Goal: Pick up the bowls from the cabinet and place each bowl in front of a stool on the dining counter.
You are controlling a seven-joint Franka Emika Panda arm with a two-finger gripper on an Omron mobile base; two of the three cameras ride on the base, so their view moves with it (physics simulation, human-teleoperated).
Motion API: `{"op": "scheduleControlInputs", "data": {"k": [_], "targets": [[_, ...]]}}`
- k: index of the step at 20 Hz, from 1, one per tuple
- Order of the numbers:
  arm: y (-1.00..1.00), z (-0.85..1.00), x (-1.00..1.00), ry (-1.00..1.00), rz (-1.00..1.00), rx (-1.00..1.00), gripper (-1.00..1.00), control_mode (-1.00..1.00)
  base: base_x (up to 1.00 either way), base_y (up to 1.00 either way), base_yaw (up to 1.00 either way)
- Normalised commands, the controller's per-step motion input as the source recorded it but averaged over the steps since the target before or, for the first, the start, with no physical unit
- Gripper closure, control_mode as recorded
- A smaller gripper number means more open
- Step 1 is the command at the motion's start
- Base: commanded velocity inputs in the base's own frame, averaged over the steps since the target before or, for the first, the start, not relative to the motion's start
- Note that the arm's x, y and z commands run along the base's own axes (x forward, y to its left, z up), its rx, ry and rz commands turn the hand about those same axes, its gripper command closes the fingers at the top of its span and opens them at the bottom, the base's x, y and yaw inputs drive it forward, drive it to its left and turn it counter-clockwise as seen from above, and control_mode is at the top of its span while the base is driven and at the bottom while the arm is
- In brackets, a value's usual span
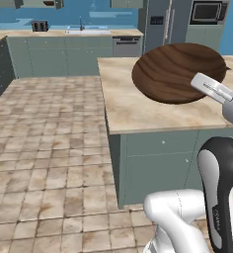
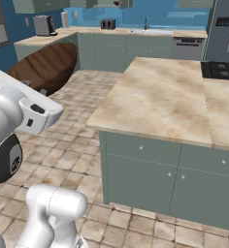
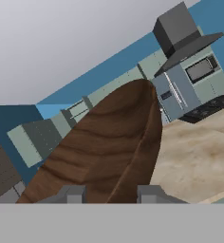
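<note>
Dining counter (image 2: 155, 101) — broad marble surface, bare at the near end, black cooktop (image 2: 220, 70) inset at the far end. Bowl (image 1: 180, 71) of dark wood, tilted, held in the air at the near corner — clear of the surface. Fingers (image 3: 147, 193) narrowed on its rim, one each side.

The arm reaches forward, raised, its gripper (image 3: 108, 193) jaws clamped narrowly.
</note>
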Motion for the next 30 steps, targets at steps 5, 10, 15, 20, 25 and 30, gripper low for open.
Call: {"op": "scheduleControlInputs", "data": {"k": [5,10,15,20,25,30], "targets": [[0.0,0.0,0.0,0.0,0.0,0.0,1.0,1.0,-0.51,-1.0,0.0],[0.0,0.0,0.0,0.0,0.0,0.0,1.0,1.0,-0.13,-1.0,-0.03],[0.0,0.0,0.0,0.0,0.0,0.0,1.0,1.0,-0.02,-1.0,-0.03],[0.0,0.0,0.0,0.0,0.0,0.0,1.0,1.0,-0.04,-1.0,-0.02],[0.0,0.0,0.0,0.0,0.0,0.0,1.0,1.0,-0.02,-1.0,-0.02],[0.0,0.0,0.0,0.0,0.0,0.0,1.0,1.0,0.0,-1.0,0.0]]}}
